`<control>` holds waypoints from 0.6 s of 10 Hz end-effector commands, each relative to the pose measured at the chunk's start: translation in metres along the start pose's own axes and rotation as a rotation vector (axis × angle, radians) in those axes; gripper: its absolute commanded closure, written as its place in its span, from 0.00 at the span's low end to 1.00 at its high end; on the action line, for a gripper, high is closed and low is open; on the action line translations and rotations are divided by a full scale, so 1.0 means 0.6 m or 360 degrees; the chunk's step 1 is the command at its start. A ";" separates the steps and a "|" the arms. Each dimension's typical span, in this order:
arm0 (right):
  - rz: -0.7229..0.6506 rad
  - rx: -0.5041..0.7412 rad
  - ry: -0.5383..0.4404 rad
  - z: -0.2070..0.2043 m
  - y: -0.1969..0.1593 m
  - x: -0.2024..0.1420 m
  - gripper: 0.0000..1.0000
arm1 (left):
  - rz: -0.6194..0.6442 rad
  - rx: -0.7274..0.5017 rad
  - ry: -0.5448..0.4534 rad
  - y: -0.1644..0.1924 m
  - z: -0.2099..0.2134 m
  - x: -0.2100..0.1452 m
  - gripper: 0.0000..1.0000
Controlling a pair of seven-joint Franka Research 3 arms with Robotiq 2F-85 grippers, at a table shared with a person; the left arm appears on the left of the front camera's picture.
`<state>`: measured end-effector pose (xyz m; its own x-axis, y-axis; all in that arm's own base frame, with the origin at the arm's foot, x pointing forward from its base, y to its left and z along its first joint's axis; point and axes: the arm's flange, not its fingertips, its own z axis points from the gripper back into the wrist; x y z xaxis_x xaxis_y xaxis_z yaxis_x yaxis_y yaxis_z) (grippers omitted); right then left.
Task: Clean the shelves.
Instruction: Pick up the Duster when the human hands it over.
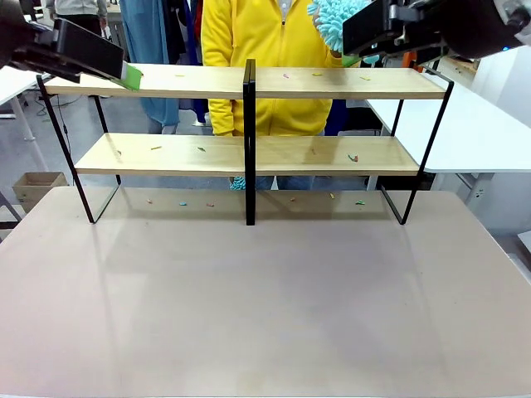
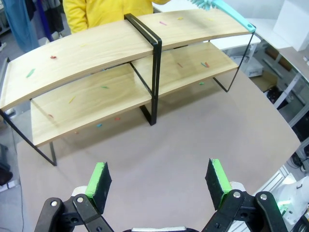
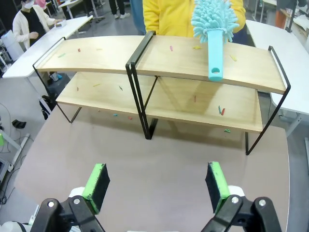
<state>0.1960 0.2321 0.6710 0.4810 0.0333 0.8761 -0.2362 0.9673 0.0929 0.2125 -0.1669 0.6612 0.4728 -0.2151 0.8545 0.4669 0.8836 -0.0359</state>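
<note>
A turquoise duster (image 3: 214,34) overhangs the top of the littered shelves (image 3: 96,54).

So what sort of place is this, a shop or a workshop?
Probably a robotics test lab: the left gripper and right gripper hang open before the shelves on a brown table, white worktables stand around, and a person stands behind with a turquoise duster.
</note>
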 end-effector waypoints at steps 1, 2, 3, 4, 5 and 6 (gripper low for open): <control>0.0006 0.0000 0.0007 0.002 0.001 0.001 0.00 | -0.0003 -0.0003 -0.0016 -0.001 0.001 0.001 0.00; 0.0006 0.0000 0.0007 0.002 0.001 0.001 0.00 | -0.0003 -0.0003 -0.0016 -0.001 0.001 0.001 0.00; 0.0006 0.0000 0.0007 0.002 0.001 0.001 0.00 | -0.0003 -0.0003 -0.0016 -0.001 0.001 0.001 0.00; 0.0006 0.0000 0.0007 0.002 0.001 0.001 0.00 | -0.0003 -0.0003 -0.0016 -0.001 0.001 0.001 0.00; 0.0006 0.0000 0.0007 0.002 0.001 0.001 0.00 | -0.0003 -0.0003 -0.0016 -0.001 0.001 0.001 0.00; 0.0006 0.0000 0.0007 0.002 0.001 0.001 0.00 | -0.0003 -0.0003 -0.0016 -0.001 0.001 0.001 0.00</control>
<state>0.1960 0.2321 0.6710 0.4811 0.0334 0.8760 -0.2361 0.9673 0.0928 0.2118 -0.1670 0.6632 0.4693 -0.2139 0.8568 0.4678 0.8831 -0.0358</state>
